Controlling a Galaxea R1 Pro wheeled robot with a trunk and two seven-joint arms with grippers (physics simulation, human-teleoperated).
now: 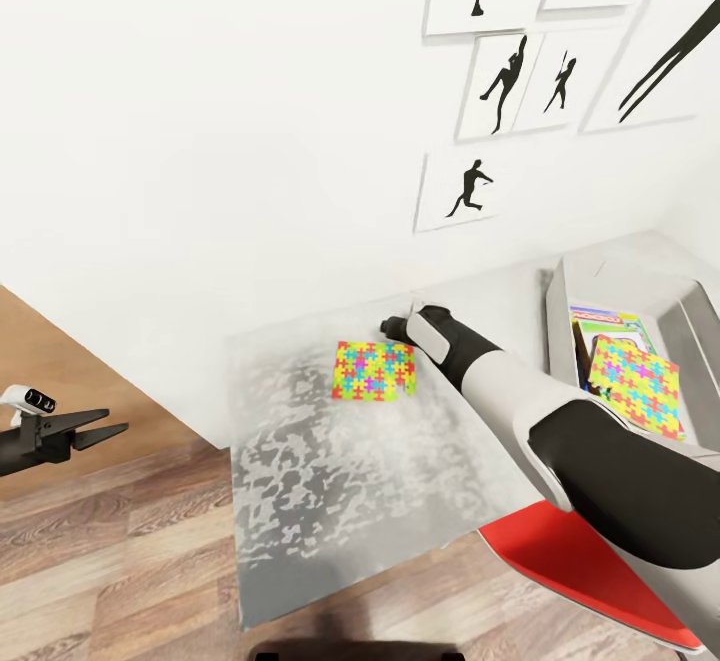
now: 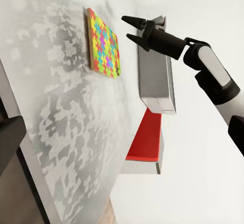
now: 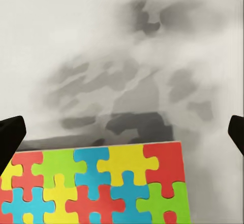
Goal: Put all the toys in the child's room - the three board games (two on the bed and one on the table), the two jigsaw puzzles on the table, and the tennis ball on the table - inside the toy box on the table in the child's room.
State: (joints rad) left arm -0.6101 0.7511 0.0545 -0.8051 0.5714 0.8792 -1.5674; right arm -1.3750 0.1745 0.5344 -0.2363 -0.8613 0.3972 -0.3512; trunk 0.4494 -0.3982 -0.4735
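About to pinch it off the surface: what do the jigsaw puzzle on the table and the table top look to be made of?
Jigsaw puzzle: looks like thick, matte foam or card, judging by its visible flat edge and unglossy colours; it may flex little. Table: a hard, smooth, pale top with grey mottling, possibly laminate or stone-look; faintly reflective, so likely slippery.

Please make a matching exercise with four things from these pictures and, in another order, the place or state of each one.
Things:
1. jigsaw puzzle
2. second jigsaw puzzle
3. right gripper
4. left gripper

Places or states:
A. inside the toy box
B. flat on the table
C. over the wood floor, beside the table
D. open, above the table near the puzzle's edge

Pairs: 1-B, 2-A, 3-D, 4-C
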